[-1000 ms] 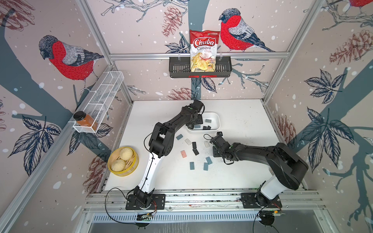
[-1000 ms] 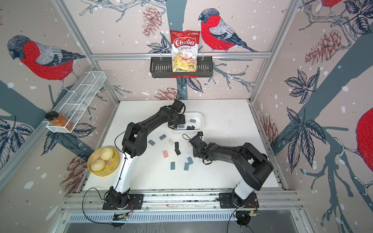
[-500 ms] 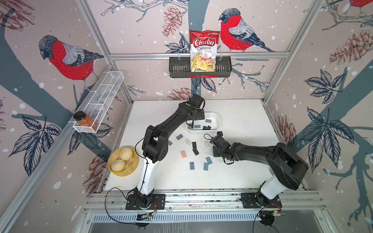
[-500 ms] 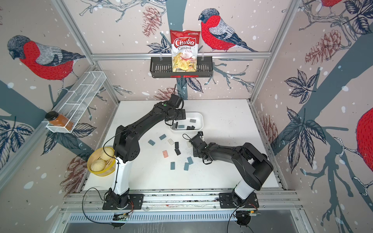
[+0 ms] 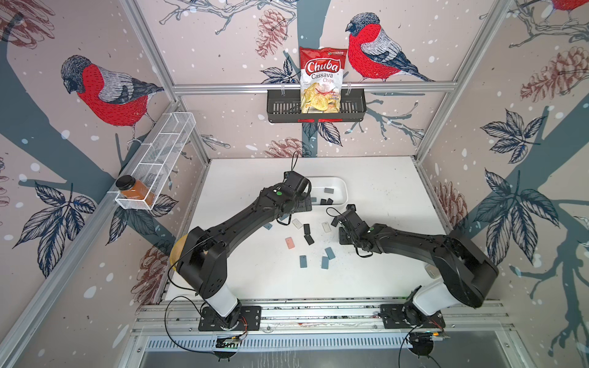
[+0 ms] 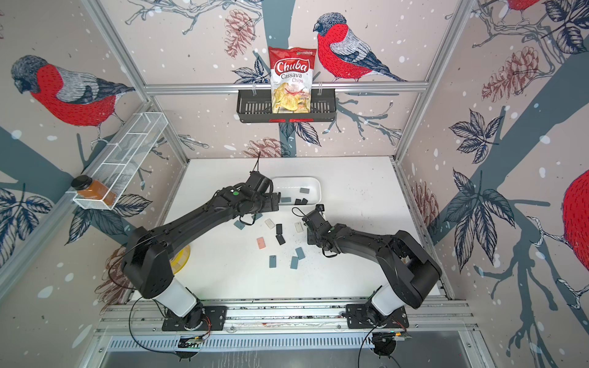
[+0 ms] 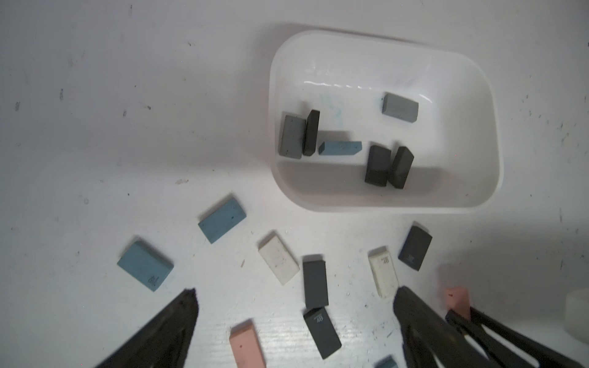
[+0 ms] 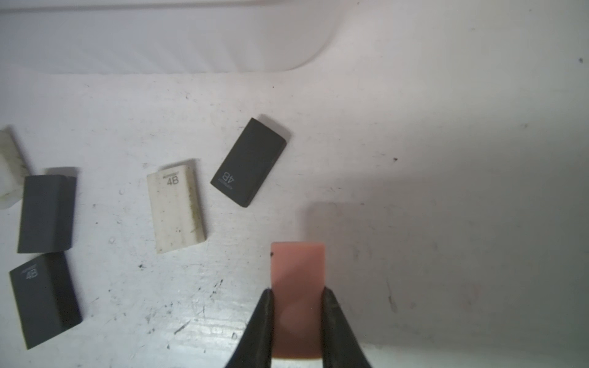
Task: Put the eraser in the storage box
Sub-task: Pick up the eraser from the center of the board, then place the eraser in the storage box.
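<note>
Erasers [image 5: 303, 261] in blue, black, white and pink lie scattered over the white bench [image 5: 382, 197], just in front of the storage box [image 7: 350, 194]. The box already holds six of them: two grey, one blue and three black.

The right hand [image 8: 298, 306] is pinched on a pink eraser [image 8: 298, 267], one fingertip on each long side. The eraser is short of the box and its shadow falls on the bench beside it. Between it and the box wall lie a black eraser [image 8: 248, 162] marked 4B and, next to that, a white eraser [image 8: 175, 207] with the same mark — both flat on the bench and apart from each other.

The left hand [image 7: 294, 294] stands wide and empty above the scattered pieces, near a second pink eraser [image 7: 247, 347]. In both top views the left arm [image 5: 242, 220] crosses over the box's near-left corner and hides part of it.

On the back wall a chips bag [image 5: 322, 79] stands in a black basket [image 5: 280, 106]. On the left wall, a jar [image 5: 134, 189] stands in the near end of a wire rack [image 5: 165, 140].
</note>
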You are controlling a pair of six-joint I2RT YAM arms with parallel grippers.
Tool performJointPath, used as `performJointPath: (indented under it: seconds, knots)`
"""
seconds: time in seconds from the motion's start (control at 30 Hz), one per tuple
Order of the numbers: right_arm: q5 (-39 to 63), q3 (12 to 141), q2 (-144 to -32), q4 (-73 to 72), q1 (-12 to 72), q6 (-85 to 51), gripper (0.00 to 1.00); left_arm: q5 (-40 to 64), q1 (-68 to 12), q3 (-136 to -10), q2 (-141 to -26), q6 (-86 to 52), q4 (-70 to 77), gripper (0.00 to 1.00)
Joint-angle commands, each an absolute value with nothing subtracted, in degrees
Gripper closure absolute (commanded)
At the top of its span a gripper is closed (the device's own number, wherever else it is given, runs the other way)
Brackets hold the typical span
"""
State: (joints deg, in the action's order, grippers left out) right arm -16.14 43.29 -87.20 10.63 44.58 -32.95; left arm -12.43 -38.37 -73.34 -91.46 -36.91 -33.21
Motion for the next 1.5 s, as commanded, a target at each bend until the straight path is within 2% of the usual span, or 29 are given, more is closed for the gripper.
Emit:
performJointPath:
  seconds: [0.0,0.23,0.6,0.83,1.13,1.37,1.47]
  knots:
    - [-17.74,45.22,-85.35,12.89,44.3,-31.82,0.78,-14.59,-40.86,-67.9,-87.9,-40.39,-29.14,0.04]
    - [-18.19,51.94,-84.69,15.96,42.61,-29.13,0.78,-15.45,-47.86,-53.73,-81.73,-48.24,-23.34,0.04]
    - [-13.58,68.84,-95.24,17.9,38.76,-26.06,0.79,-20.84,-58.79,-47.33,-83.65,-59.82,-23.13,0.07]
    - [-10.63,78.45,-104.1,20.03,36.77,-24.96,0.78,-20.74,-60.34,-46.42,-85.65,-62.43,-22.2,0.09]
    - [-9.04,80.29,-110.98,20.05,34.81,-24.88,0.76,-18.66,-60.86,-45.37,-89.11,-64.66,-20.29,0.12]
    - [-9.14,80.84,-111.2,20.21,34.54,-24.59,0.7,-18.72,-61.04,-45.09,-89.94,-65.1,-19.77,0.13]
    - [-9.23,80.86,-111.06,20.39,34.54,-24.61,0.63,-18.55,-61.17,-45.16,-90.48,-65.28,-19.66,0.13]
